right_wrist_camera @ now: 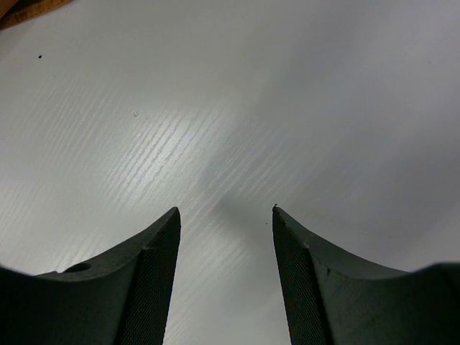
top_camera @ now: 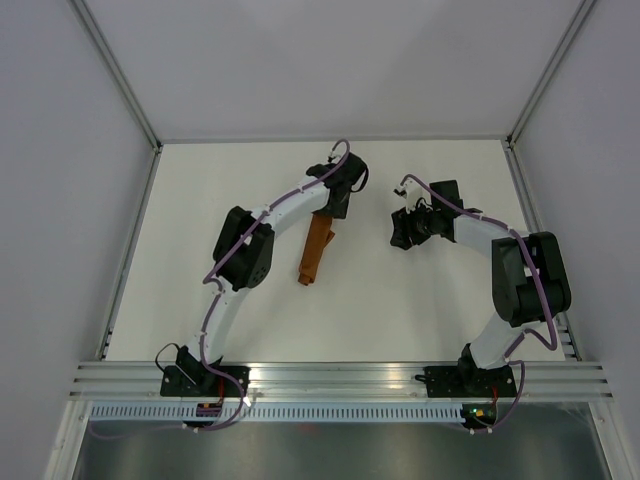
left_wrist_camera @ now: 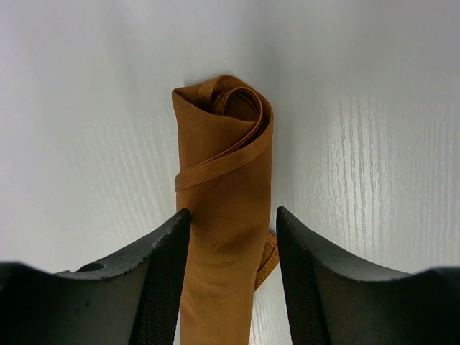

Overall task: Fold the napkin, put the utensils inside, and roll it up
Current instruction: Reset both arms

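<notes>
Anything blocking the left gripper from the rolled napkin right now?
Nothing visible. The napkin lies rolled on the table, directly between the jaws of the open left gripper. The right gripper hovers open off to the side, away from it.

We see two matching arms: the left arm (top_camera: 290, 205) and right arm (top_camera: 488, 338) are curved white shells joined by bulky black joint housings. Lilac cables (top_camera: 213, 268) loop along each, down to squat black bases (top_camera: 205, 380). The left gripper (left_wrist_camera: 231, 215) and right gripper (right_wrist_camera: 225, 212) each have two dark matte fingers (left_wrist_camera: 162, 287) with finely cross-hatched inner faces.
</notes>
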{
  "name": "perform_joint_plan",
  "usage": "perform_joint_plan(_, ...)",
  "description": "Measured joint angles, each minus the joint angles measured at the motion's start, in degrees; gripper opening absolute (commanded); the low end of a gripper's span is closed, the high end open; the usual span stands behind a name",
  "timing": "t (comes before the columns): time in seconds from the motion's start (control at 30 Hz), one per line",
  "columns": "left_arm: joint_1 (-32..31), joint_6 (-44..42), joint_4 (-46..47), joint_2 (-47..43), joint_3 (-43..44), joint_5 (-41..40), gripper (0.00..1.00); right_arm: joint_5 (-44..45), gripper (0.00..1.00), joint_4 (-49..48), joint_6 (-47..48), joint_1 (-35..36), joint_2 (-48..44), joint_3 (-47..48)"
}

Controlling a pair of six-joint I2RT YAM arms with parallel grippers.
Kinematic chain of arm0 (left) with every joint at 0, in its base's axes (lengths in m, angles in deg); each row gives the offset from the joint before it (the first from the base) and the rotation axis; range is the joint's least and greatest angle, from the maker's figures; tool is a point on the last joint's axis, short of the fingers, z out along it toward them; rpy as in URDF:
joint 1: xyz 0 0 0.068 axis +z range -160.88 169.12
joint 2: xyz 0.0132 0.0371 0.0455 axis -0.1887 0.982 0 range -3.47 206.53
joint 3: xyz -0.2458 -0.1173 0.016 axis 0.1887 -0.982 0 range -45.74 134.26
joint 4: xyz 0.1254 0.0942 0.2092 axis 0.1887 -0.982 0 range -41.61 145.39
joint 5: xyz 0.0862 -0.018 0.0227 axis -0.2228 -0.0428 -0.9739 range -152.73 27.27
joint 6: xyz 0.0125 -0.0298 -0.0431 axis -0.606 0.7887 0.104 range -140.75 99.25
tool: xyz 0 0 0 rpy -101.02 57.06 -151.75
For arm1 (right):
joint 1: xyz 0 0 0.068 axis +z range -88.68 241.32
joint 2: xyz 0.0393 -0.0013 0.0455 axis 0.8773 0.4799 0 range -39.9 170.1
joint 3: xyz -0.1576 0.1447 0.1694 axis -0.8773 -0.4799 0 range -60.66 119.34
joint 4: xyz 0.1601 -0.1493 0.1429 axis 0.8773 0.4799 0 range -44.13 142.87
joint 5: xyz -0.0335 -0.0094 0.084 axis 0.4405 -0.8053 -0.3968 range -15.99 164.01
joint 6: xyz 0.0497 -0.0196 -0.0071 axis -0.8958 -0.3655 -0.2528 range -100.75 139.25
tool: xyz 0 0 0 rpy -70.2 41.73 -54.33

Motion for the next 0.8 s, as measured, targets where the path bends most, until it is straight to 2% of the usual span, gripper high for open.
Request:
perform_joint_plan(0.2,0.2,0.4,2.4,-3.9,-3.7,1.1,0.57,0.0,0.6,0.6,0.4,0.0,0.0,0.0)
perform_joint_plan(0.37,1.1,0.5,5.7,-11.9,-9.9,1.6,0.58,0.2,0.61,1.2,0.4,0.0,-0.4,0.0)
perform_joint_plan(0.7,6.0,0.4,20.4,-47.4,-44.4,7.6,0.64,0.3,0.65,8.5,-0.5,-2.4,-5.9,6.0)
perform_joint_plan(0.8,7.6,0.4,22.7,-56.1,-51.3,9.6,0.64,0.9,0.65,9.9,-1.3,-3.7,-8.3,7.6)
